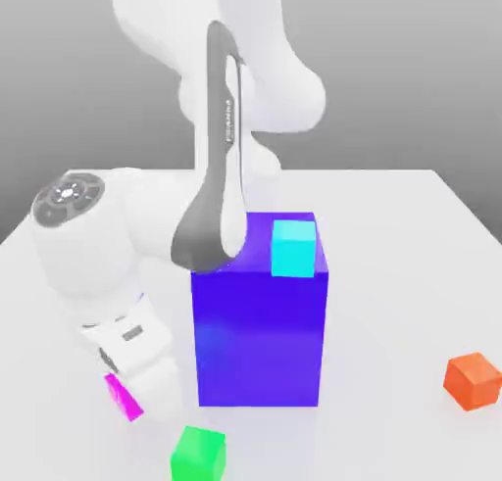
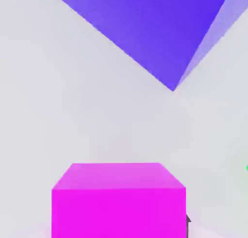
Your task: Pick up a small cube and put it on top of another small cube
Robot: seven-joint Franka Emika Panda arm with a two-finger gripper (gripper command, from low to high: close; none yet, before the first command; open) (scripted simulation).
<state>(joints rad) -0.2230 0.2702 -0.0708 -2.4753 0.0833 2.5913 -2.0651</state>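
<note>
The small cube [image 1: 122,395] is plain magenta and sits low at the exterior view's left, to the left of the big blue-violet block [image 1: 260,342]. The white hand covers most of it there. My gripper [image 1: 131,391] is shut on this cube. In the hand view the small cube [image 2: 118,200] looms large and close between the jaws of my gripper [image 2: 118,228], with a dark fingertip [image 2: 188,223] showing at its side. A cyan cube [image 1: 293,248] rests on top of the blue-violet block [image 2: 145,28].
A green cube [image 1: 198,455] lies near the front edge, just beside the hand. An orange cube [image 1: 473,381] sits at the exterior view's right. The white table [image 1: 392,273] has open surface to the right of the block. The arm's body arches over the block's left side.
</note>
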